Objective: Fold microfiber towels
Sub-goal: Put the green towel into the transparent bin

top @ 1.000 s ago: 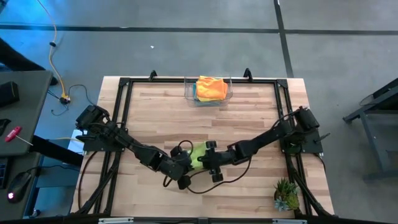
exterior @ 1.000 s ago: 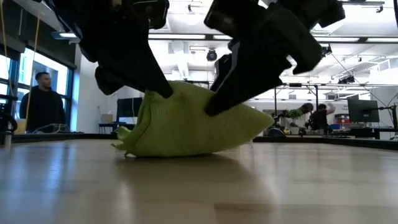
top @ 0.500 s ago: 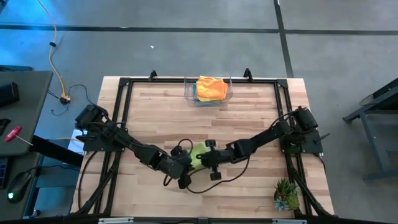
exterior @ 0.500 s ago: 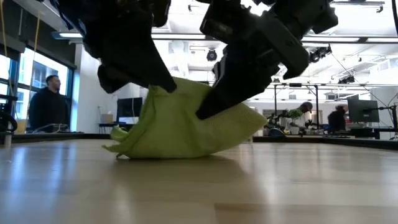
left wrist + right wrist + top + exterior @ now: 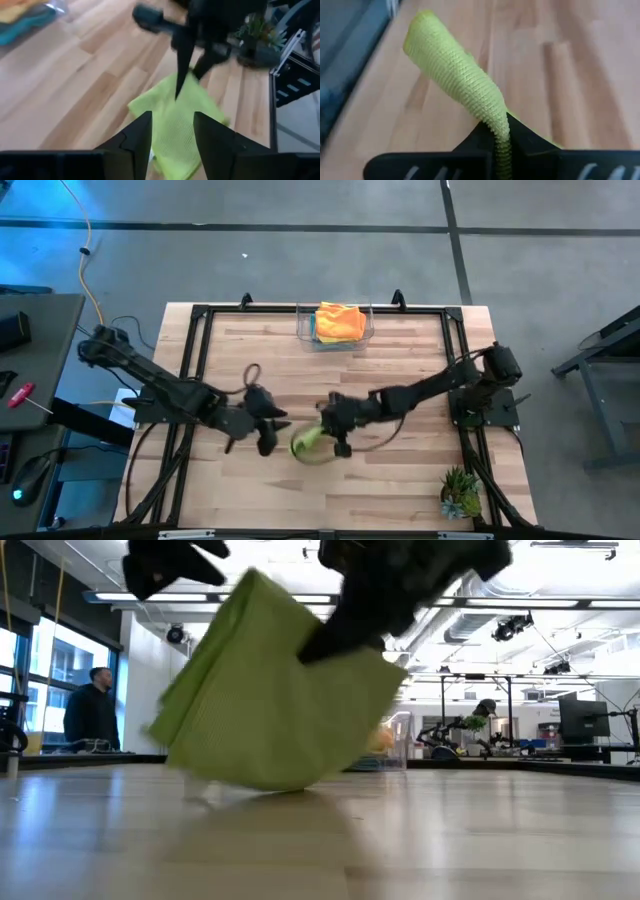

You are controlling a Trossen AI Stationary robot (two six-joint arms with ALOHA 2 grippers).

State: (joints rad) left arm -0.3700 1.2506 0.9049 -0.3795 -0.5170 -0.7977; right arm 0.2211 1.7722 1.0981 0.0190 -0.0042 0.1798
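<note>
A lime green microfiber towel point(image 5: 305, 441) hangs bunched over the middle of the table, with my right gripper point(image 5: 328, 434) shut on it. In the low view the towel point(image 5: 265, 700) drapes down from that gripper point(image 5: 315, 645). My left gripper point(image 5: 268, 436) stands open just left of the towel and touches nothing. Its wrist view looks between its open fingers point(image 5: 172, 125) at the towel point(image 5: 175, 135). More towels, orange point(image 5: 340, 320) on top, lie in a clear bin at the far edge. My right gripper pinches a bunched fold of the towel point(image 5: 497, 125) between its two fingers, at the towel's upper end point(image 5: 178, 92). The fingers come from above, slanting from the table's right. The cloth hangs below them in several layers, and its lower end point(image 5: 265, 780) reaches the table top.
The clear bin point(image 5: 305, 330) stands at the far edge, in the middle. A small green spiky plant point(image 5: 460, 492) sits at the near right corner. A black frame point(image 5: 195, 330) runs along the table's sides. People stand in the room beyond the table point(image 5: 92, 710).
My left gripper has opened, let go of the towel and drawn back toward the table's left edge. My right gripper has shut on the towel and risen. The towel's upper part has been lifted off the table, and it now hangs below the fingers instead of lying heaped.
</note>
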